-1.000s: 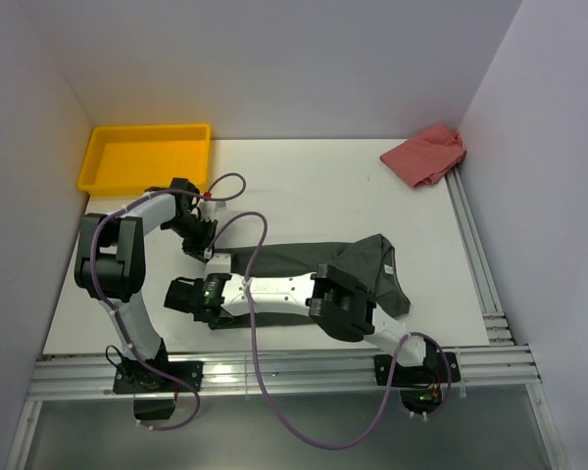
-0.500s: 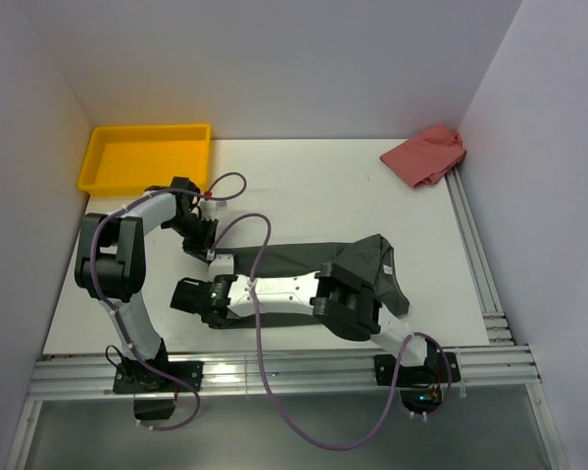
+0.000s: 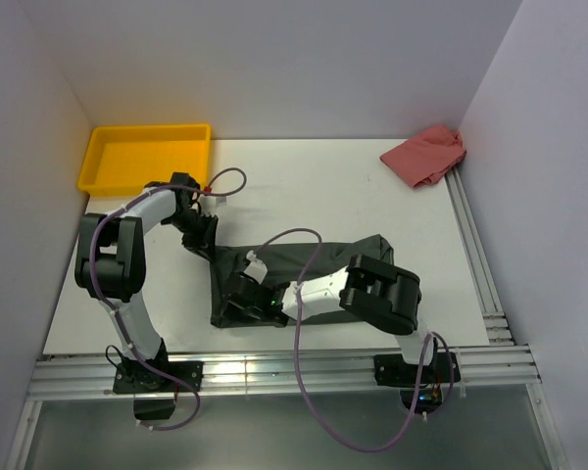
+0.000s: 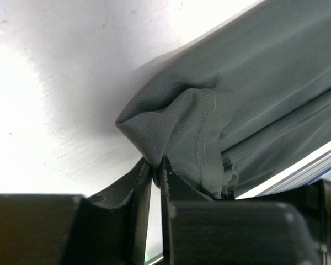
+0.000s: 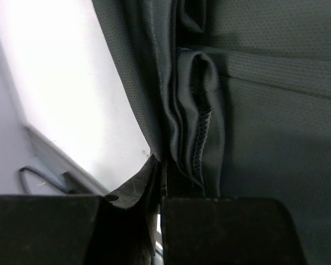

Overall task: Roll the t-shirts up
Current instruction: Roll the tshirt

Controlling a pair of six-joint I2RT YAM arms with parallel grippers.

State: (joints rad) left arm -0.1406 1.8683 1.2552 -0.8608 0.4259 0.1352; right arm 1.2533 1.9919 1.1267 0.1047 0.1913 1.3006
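The dark charcoal-grey t-shirt (image 3: pixel 338 257) lies in the lower middle of the top view, folded into a long band that runs from left of centre towards the right, its left end bunched and doubled over. At the upper left corner of that band sits the left gripper (image 3: pixel 208 251). In its wrist view the two dark fingers (image 4: pixel 135 185) stand nearly together, with only a thin slit between them, and a puckered, stitched corner of the fabric is nipped at their tips just above the white table (image 3: pixel 323 186). At the lower left end of the band is the right gripper (image 3: pixel 230 308), its arm stretched across the shirt from the lower right. Its wrist view shows the jaws pressed closed on several stacked folds of the shirt's edge, with the pale tabletop to the left of the cloth. A purple cable (image 3: pixel 294 233) arches over the middle of the shirt. Further out, a yellow tray (image 3: pixel 88 162) rests in the upper left corner of the table, and a crumpled pink cloth (image 3: pixel 426 155) lies in the upper right corner against the wall. Metal rails (image 3: pixel 274 372) run along the bottom edge, where both arm bases are fixed.
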